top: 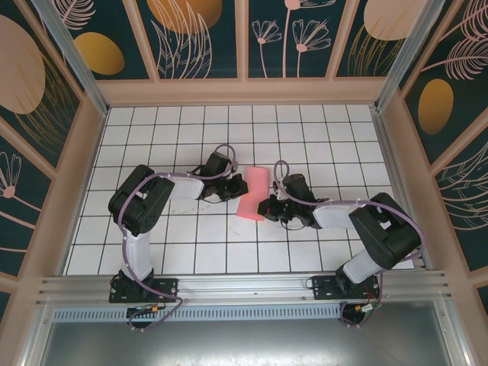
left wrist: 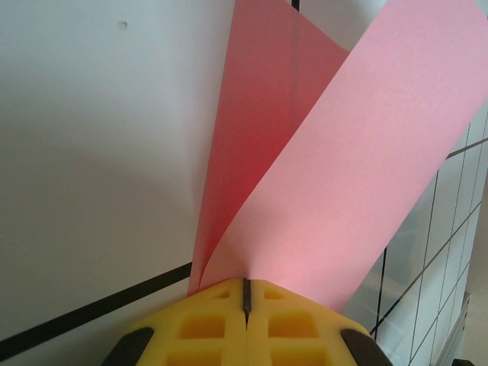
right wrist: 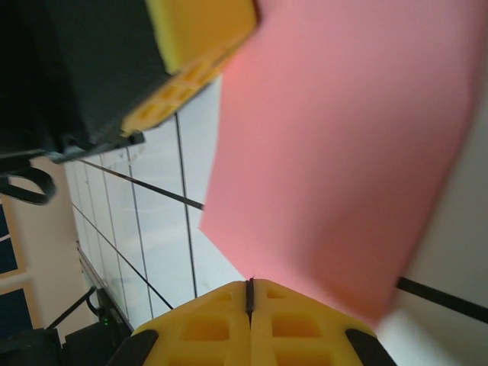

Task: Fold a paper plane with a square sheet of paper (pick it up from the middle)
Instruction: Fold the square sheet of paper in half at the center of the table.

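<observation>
The square sheet of paper [top: 252, 194] is salmon pink and bent over on itself into a curved strip about one tile wide, lying on the table between my two grippers at mid-table. My left gripper [top: 232, 185] is at its upper left side. In the left wrist view the left gripper [left wrist: 246, 286] is shut, and both layers of the sheet [left wrist: 343, 168] run from its tip. My right gripper [top: 267, 207] is at the sheet's lower right end. The right gripper [right wrist: 248, 286] is shut on the edge of the paper [right wrist: 343, 137], and the left fingers [right wrist: 194, 53] show beyond.
The white table [top: 183, 130] has a black grid and is boxed in by low beige walls [top: 84, 168] on the left, back and right. An aluminium rail [top: 244, 286] runs along the near edge, carrying both arm bases.
</observation>
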{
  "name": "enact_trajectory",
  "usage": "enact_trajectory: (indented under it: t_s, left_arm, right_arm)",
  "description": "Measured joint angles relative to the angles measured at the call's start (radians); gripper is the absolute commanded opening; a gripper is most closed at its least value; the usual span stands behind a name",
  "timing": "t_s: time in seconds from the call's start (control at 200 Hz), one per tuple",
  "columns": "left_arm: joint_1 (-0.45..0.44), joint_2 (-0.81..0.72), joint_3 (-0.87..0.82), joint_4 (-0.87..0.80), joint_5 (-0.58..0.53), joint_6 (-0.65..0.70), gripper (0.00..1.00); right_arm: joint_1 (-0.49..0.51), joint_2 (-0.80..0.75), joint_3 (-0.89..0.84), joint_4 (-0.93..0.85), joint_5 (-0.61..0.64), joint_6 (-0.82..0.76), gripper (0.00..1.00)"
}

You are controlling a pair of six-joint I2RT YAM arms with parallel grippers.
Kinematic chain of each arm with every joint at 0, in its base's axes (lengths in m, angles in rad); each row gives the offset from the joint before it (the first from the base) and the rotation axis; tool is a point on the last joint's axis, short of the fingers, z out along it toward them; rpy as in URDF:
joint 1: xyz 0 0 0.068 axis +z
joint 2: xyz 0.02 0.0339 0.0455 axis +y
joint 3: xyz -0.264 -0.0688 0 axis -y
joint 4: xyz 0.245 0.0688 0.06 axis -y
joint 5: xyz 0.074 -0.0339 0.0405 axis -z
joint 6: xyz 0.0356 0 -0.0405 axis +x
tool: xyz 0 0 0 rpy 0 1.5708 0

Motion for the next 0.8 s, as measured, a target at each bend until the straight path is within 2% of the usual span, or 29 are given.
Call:
enact_trajectory:
  t_s: [0.345,0.565,0.666,0.801]
  left_arm:
    - [0.000,0.000,0.000,0.000,0.002,0.000,0.00]
    - [0.000,0.000,0.000,0.000,0.002,0.002,0.00]
    - [0.000,0.000,0.000,0.000,0.002,0.006,0.00]
    - [0.000,0.000,0.000,0.000,0.002,0.007,0.00]
  right_arm:
    - [0.010,0.071,-0.021,0.001,0.005,-0.007,0.00]
    - [0.005,0.040,0.005,-0.061,0.026,-0.026,0.00]
    - [-0.027,-0.007,0.038,-0.064,0.033,-0.032,0.00]
    - [-0.132,-0.009,0.114,-0.020,0.023,-0.034,0.00]
